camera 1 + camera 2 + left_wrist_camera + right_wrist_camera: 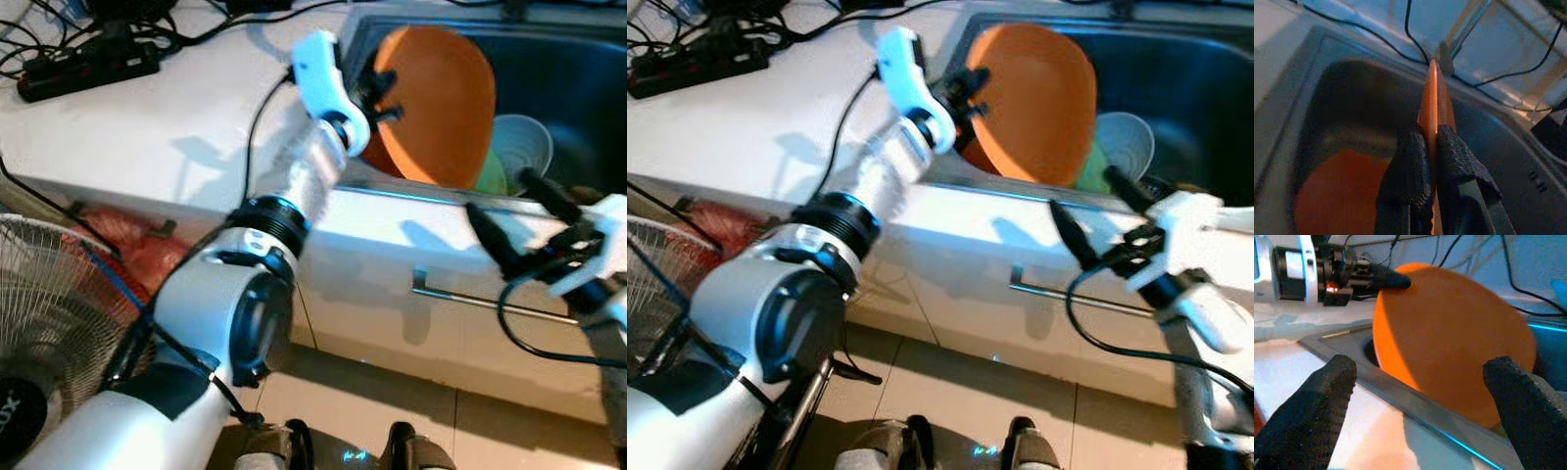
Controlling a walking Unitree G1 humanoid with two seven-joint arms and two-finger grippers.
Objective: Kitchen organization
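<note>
An orange plate stands on edge, tilted, over the left end of the steel sink. My left gripper is shut on the plate's left rim; both black pads pinch the thin orange edge. In the sink beside it lie a pale bowl and a green dish. My right gripper hovers open in front of the sink's front edge, fingers spread, facing the plate without touching it.
White countertop lies left of the sink, with a black power strip and cables at the back. Below are a cabinet handle bar, a fan grille at lower left and red bags. Tiled floor below.
</note>
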